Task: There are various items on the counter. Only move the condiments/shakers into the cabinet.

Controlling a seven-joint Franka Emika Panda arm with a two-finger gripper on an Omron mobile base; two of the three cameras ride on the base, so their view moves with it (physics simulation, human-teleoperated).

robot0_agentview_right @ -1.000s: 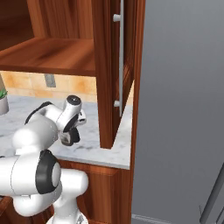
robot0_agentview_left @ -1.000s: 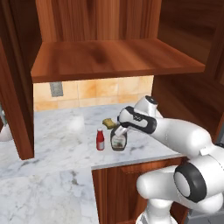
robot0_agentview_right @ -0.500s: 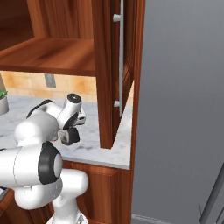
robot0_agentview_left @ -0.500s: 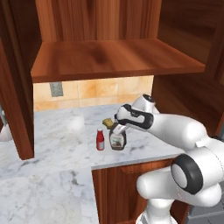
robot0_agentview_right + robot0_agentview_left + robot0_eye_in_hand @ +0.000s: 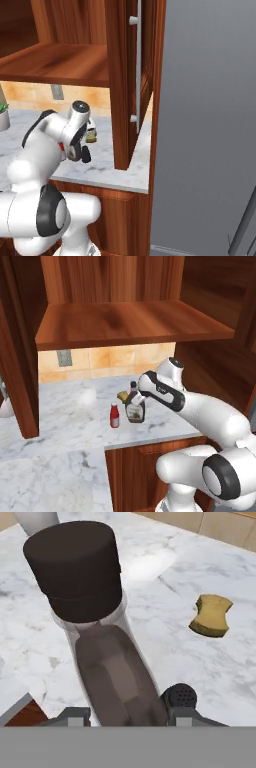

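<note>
Kitchen corner with an orange-beige tiled wall [image 5: 105, 361] at the back and a small grey wall plug [image 5: 63, 358] set in it. Big flat grey wall [image 5: 210, 125] far off to the right side.

Up on the wall, a large red-brown wooden cabinet [image 5: 130, 323], open at the front, with one wide flat shelf board and plank back. Nothing of the task's things on that shelf yet. Cabinet door [image 5: 131, 75] swung out, with a long pale handle on it.

Under the cabinet, a white-grey marble surface [image 5: 60, 421] with a straight front edge and wooden cupboards below.

White robot arm [image 5: 200, 411] reaching in from the front, bent low over the surface, hand down by the bottles.

Tall brown bottle [image 5: 135, 408] with a dark cap and a label, held just above the surface near the front edge. Jaws shut around the lower part of this bottle, one finger tip [image 5: 76, 715] on each side and pressed right up against the glass. Bottle bottom looking to be a little off the marble, hard to tell for sure.

Small red bottle [image 5: 114, 416] with a red cap, upright, just beside the brown bottle on its left, not touching.

Yellow-brown sponge [image 5: 212, 615] lying flat behind the brown bottle, a little apart from it, closer to the tiled wall.

Small black shaker [image 5: 181, 696], round holey top peeking out right next to the brown bottle and one finger tip.
</note>
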